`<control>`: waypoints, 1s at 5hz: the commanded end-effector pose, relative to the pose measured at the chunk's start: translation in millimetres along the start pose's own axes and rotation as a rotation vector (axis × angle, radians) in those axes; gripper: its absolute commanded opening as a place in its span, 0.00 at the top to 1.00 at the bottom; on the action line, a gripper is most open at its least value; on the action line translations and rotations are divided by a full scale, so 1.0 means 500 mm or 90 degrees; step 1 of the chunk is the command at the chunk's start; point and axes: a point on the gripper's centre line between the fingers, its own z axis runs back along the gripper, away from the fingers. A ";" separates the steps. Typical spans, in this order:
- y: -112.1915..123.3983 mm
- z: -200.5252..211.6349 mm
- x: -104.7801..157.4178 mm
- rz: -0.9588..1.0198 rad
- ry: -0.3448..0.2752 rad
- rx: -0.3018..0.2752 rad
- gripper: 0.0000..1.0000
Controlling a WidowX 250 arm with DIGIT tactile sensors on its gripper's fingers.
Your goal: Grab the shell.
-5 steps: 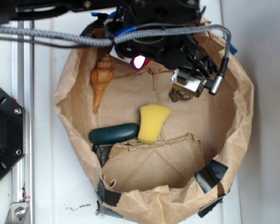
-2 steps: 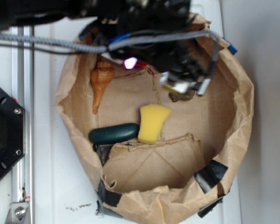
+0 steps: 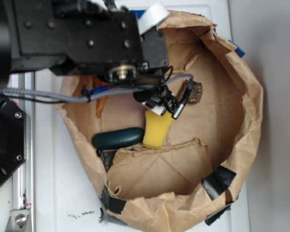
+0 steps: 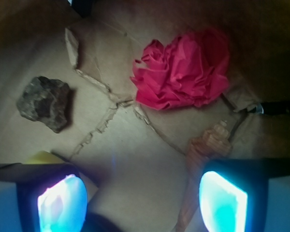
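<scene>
- Pincer [image 4: 140, 203] state: jaws spread wide, nothing between them. In the wrist view its two glowing fingers [image 4: 60, 203] sit at the lower corners of the picture, with bare paper floor between them.
- Shell [image 4: 208, 145] position: in the wrist view it lies just beside the right-hand finger, its ridged end above that finger and its body running down behind it. No contact between finger and shell can be confirmed.
- Exterior view: the arm [image 3: 77, 38] covers most of the shell; only a narrow orange strip [image 3: 99, 107] shows below the arm, near the left wall of the paper bag [image 3: 251, 121].
- Red cloth ball [image 4: 183, 67]: on the bag floor above the shell, near it but apart.
- Brown rock [image 4: 44, 102]: on the floor, well apart from the shell.
- Yellow sponge [image 3: 157, 133]: partly under the arm's cable [image 3: 48, 94], touching the dark green oblong object [image 3: 117, 138] beside it.
</scene>
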 end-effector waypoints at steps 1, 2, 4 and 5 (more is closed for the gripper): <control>-0.046 0.030 0.012 0.024 0.020 -0.002 0.00; -0.028 0.020 0.034 0.041 -0.012 -0.008 0.00; 0.032 0.004 0.055 0.054 0.006 -0.022 0.00; 0.069 -0.006 0.050 0.053 0.013 -0.004 0.00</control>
